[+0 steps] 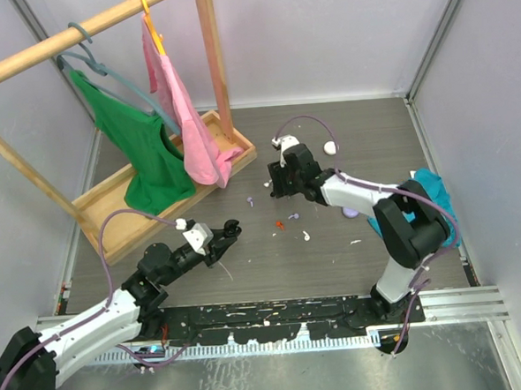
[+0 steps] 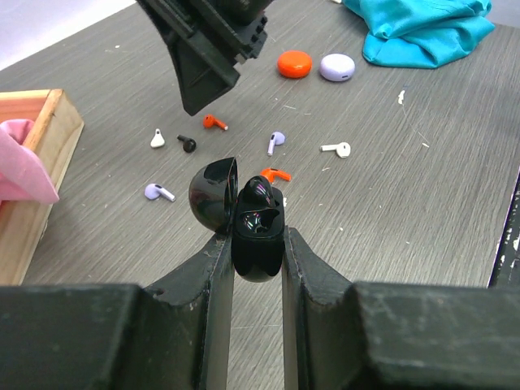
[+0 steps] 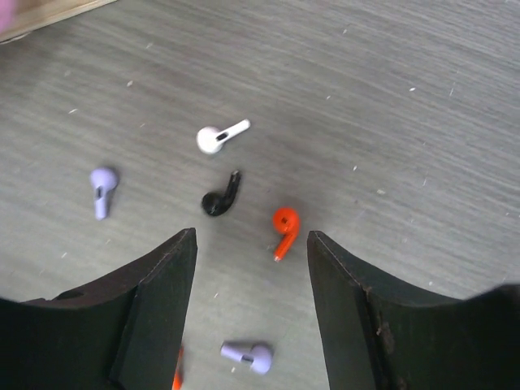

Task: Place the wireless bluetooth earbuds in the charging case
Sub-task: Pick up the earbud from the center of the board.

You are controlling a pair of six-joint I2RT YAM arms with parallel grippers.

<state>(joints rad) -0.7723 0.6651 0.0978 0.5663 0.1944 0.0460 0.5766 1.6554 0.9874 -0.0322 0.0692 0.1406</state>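
My left gripper (image 2: 257, 240) is shut on a black charging case (image 2: 258, 260) with its lid (image 2: 213, 188) swung open; a black rounded bud seems to sit in its far well. The wireless bluetooth earbuds lie loose on the table beyond it: white (image 2: 158, 139), black (image 2: 187, 143), orange (image 2: 214, 123), lilac (image 2: 276, 142). My right gripper (image 3: 252, 240) hovers open over them, nothing between its fingers. Just ahead of its tips lie a black bud (image 3: 221, 197) and an orange bud (image 3: 284, 229). A lilac bud (image 3: 249, 355) lies under the jaws.
An orange case (image 2: 294, 63) and a pale lilac case (image 2: 337, 67) rest near a teal cloth (image 2: 422, 28). A wooden clothes rack (image 1: 167, 179) with green and pink garments stands at the back left. A white case (image 1: 330, 147) sits behind the right arm.
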